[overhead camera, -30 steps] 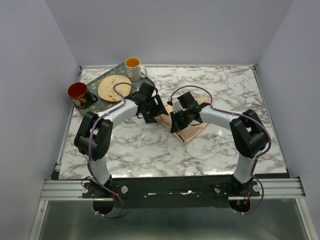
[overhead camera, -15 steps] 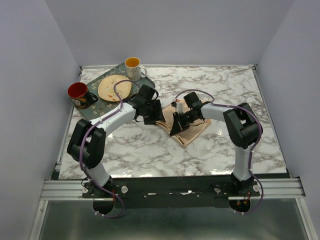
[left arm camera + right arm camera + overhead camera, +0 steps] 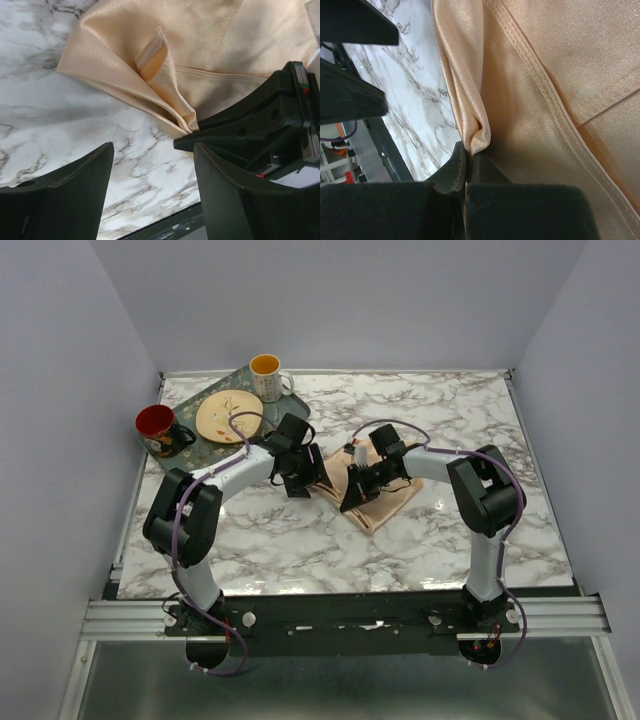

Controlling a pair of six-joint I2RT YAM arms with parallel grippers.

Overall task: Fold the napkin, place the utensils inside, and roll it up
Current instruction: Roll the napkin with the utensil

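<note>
Right gripper pinches thin napkin fold; left gripper wide, empty. Risk: fold slips free, grippers collide.

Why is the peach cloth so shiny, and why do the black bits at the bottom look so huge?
Left wrist view: light glints off the satiny napkin; the left hand sits right by the lens, so it looms. Right wrist view: same for the right hand, pinching the napkin. Top view: even light.
</note>
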